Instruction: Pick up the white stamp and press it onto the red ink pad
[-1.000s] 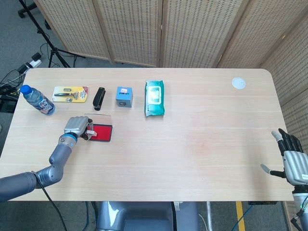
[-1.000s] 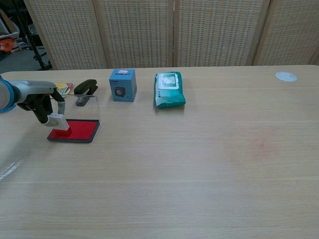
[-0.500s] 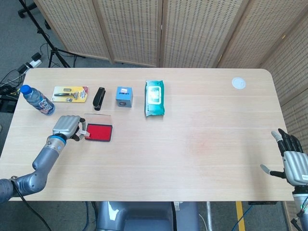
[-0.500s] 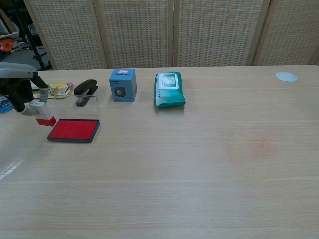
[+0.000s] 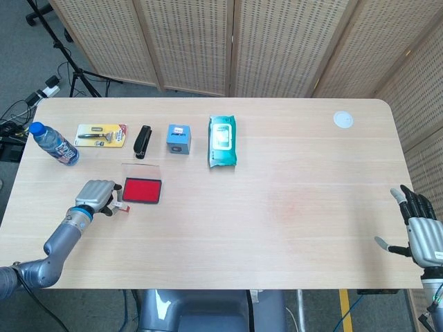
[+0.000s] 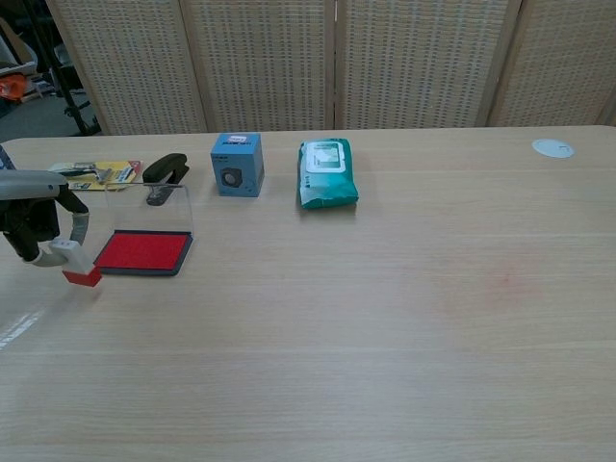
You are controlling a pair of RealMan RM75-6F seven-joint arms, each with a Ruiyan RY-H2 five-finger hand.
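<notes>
Wood-grain table [image 5: 277, 228] fills both views, backed at 12 o'clock by woven folding screens [image 5: 228, 41]; grey floor, cables and a tripod leg show past the table's 10 o'clock corner in the head view. Along the far side of the table lie a bottle [image 5: 54, 144], a yellow blister pack [image 5: 101, 134], a black stapler [image 5: 142, 141], a blue box [image 5: 178, 138] and a teal wipes pack [image 5: 222, 140], in that order from 9 toward 12 o'clock, and a small white disc [image 5: 342, 120] sits near the 2 o'clock corner. The ink pad [image 5: 142, 190], red in a dark tray with its clear lid standing open behind it, lies at about 9 o'clock from the table's middle. Just beside it, at its 8 o'clock, the left hand [image 5: 96, 196] has its fingers curled around the stamp [image 6: 75, 263], whose white body is in the grip and whose red face points down close to the table; whether that face touches the wood cannot be told. The right hand [image 5: 419, 228] hangs off the table edge at 4 o'clock, fingers spread, holding nothing.
</notes>
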